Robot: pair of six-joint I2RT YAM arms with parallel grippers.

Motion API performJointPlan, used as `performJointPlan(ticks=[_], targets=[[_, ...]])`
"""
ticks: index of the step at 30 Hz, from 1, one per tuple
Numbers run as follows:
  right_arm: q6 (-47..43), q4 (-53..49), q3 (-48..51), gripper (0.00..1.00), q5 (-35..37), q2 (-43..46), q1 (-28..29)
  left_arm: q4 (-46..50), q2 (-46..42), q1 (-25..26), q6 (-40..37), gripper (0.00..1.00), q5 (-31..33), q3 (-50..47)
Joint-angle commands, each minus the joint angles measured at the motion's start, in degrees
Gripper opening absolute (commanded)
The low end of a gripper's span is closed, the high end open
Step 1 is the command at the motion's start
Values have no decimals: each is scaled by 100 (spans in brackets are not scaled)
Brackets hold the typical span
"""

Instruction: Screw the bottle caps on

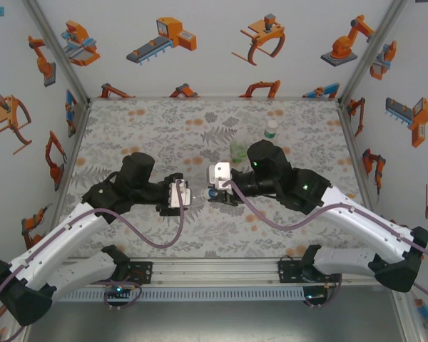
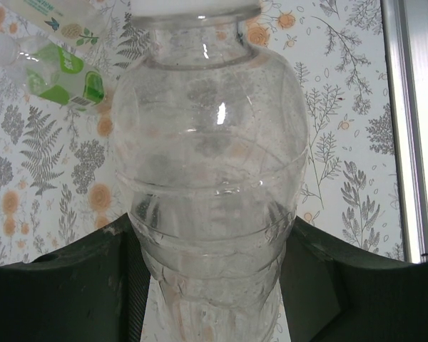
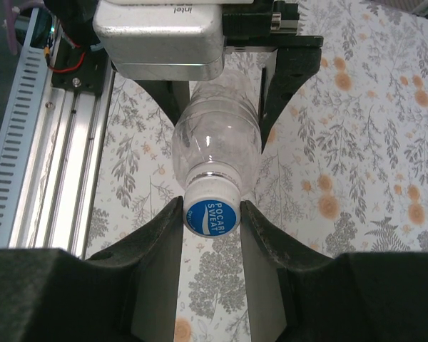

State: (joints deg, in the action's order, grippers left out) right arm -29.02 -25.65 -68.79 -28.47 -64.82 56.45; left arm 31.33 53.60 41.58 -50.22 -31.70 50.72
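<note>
At the near edge runs a ribbed aluminium rail [image 3: 28, 149]. Just past it, over the floral mat [image 3: 357, 164] of grey ferns and orange blooms, the two grippers meet head-on.

The right gripper [image 1: 215, 192] has its dark, matte fingers [image 3: 160, 235] pressed against both sides of a blue cap [image 3: 212, 216]. The cap reads "POCARI SWEAT" in white letters and sits on the mouth of a clear bottle [image 3: 215, 146].

The bottle lies at a slant in the air between the two grippers. It is ribbed, rounded at the shoulder and unlabelled, and the mat shows through its plastic. The left gripper [image 2: 210, 242] is clamped round its body. The bottle's base is cut off behind that gripper's silver camera housing [image 3: 160, 35], where part of the word "intel" can be read.

Farther back, a green-tinted bottle [image 1: 238, 149] stands just beside the right arm's wrist, and its top is hard to make out. Beyond it stands a green-labelled bottle [image 1: 271, 131] with a white cap [image 1: 272, 123]. The print on its label is too small to read.

The white walls [image 1: 214, 64] carry orange drawings of robot arms.
</note>
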Motion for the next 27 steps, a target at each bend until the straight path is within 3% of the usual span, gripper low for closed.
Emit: performJointPlan(ticks=[1,7,13,16,21,27], targets=[[158,376,141,0,52,76,36,-49,-48,17,-1,0,-306,199],[530,613,260,0,62,52,36,-55,-56,17,2,0,-276,201],[1554,692,271,0,365,-14,42,-98,-53,17,60,0,-39,201],[2293,787,366,0,648,7,42,-165,-51,17,138,0,160,194],[4181,1492,865,0,1702,192,42,-267,-77,17,194,0,286,158],[6027,1875,1035,0,2020,167,41,-311,-69,17,225,0,301,150]])
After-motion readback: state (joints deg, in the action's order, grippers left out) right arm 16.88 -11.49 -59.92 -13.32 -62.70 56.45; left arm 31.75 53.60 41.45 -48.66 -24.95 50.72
